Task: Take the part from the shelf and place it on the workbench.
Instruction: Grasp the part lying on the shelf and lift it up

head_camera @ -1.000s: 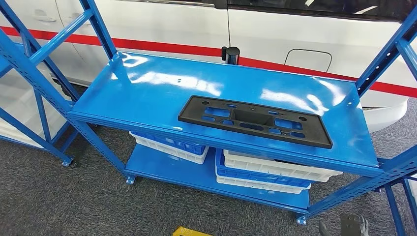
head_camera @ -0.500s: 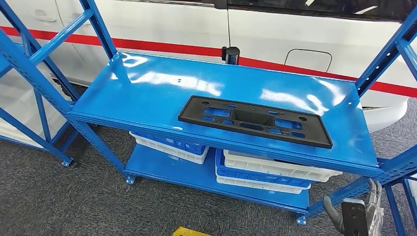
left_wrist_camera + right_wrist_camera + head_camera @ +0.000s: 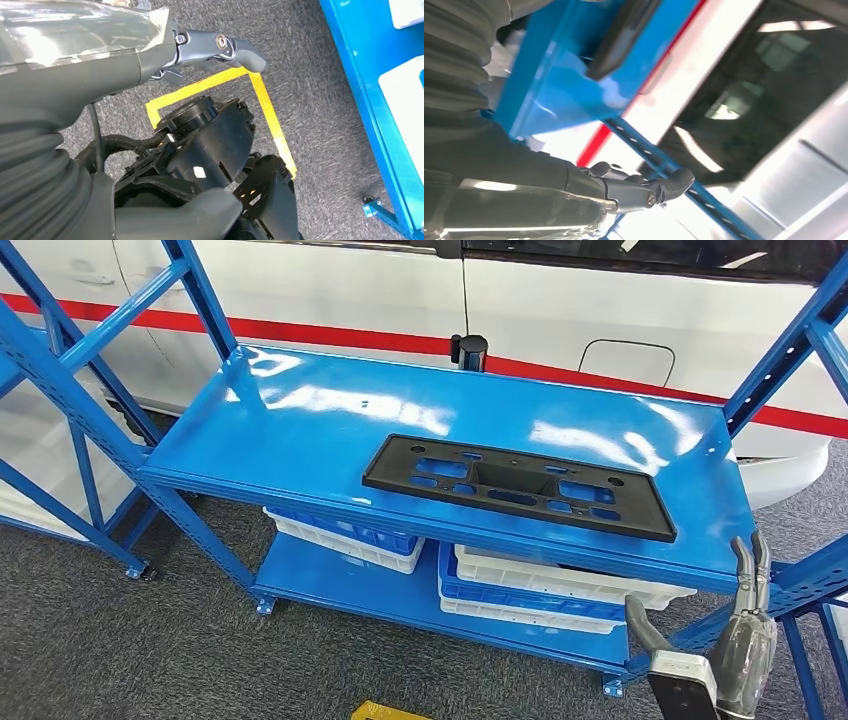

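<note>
My right hand (image 3: 742,640) hovers below the front right corner of the blue shelf (image 3: 300,430), fingers apart and pointing up, holding nothing. The part (image 3: 518,486), a long black plastic plate, matte and slightly grainy, pierced with rectangular cut-outs and small holes, lies flat on the glossy painted metal top, near the front edge and towards the right. My left hand (image 3: 210,50) hangs over grey carpet and yellow floor tape (image 3: 260,100), its fingers straightened, holding nothing.

The risks, as I judge them: my fingers could strike the shelf's front lip or the perforated upright (image 3: 800,590) on the way up. The slick paint could let the thin plate slide away when touched. A hold at 1 end could tip so long a piece.
</note>
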`<act>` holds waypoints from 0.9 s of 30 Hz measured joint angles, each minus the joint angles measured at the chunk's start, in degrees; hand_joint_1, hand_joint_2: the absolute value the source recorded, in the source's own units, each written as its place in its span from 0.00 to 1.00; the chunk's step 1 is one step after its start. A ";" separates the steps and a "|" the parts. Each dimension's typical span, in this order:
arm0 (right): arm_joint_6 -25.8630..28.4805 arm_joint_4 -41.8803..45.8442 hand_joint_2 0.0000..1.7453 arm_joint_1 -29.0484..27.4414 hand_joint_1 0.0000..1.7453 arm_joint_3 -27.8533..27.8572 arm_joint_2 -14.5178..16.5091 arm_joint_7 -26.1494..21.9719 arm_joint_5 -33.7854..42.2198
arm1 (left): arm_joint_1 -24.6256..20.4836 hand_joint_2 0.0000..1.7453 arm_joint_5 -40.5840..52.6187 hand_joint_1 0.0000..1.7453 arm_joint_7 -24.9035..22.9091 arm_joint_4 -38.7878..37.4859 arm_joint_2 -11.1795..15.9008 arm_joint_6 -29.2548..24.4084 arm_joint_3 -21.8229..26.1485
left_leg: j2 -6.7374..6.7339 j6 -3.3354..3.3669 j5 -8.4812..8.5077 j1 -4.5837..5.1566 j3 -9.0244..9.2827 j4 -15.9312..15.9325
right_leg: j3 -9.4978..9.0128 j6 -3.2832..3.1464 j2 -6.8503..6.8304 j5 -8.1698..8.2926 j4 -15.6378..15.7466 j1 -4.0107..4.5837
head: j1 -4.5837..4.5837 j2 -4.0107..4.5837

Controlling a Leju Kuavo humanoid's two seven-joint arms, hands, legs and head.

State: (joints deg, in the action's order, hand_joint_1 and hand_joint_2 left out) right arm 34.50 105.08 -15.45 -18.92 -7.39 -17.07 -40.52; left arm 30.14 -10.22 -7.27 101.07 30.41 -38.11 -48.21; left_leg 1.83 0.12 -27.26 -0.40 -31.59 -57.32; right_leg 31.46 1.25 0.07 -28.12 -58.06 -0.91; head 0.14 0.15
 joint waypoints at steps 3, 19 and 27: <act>0.58 1.57 1.00 0.53 0.00 -1.69 -0.07 0.64 -5.60 | -0.40 1.00 0.59 0.00 -0.64 -0.02 -0.49 -0.54 0.03 | 0.00 0.00 0.00 0.00 0.00 0.00 | -0.01 0.00 0.00 0.00 0.00 0.00 | 0.00 0.00; -3.78 -5.09 1.00 13.39 0.00 -9.16 3.38 5.55 -32.36 | -6.20 1.00 0.31 0.00 -2.60 -2.67 -2.16 -1.62 -2.25 | 0.02 0.00 0.05 0.00 0.02 0.00 | -0.03 0.00 -0.01 0.01 -0.01 0.00 | 0.00 0.00; -7.69 -10.93 1.00 19.24 0.00 -10.10 5.90 9.17 -40.35 | -12.78 1.00 -2.04 0.00 -3.36 -6.91 -2.10 -1.68 -7.66 | 0.05 0.00 0.06 0.00 0.03 -0.01 | -0.01 0.01 -0.02 0.01 -0.01 0.00 | 0.00 0.00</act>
State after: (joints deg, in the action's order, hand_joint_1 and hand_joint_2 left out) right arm 26.81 94.16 3.79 -29.02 -1.50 -7.90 -80.87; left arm 17.36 -12.26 -10.63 94.16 28.31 -39.79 -55.86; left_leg 1.88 0.11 -27.20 -0.40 -31.56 -57.33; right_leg 31.45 1.26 0.05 -28.11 -58.07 -0.91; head 0.14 0.15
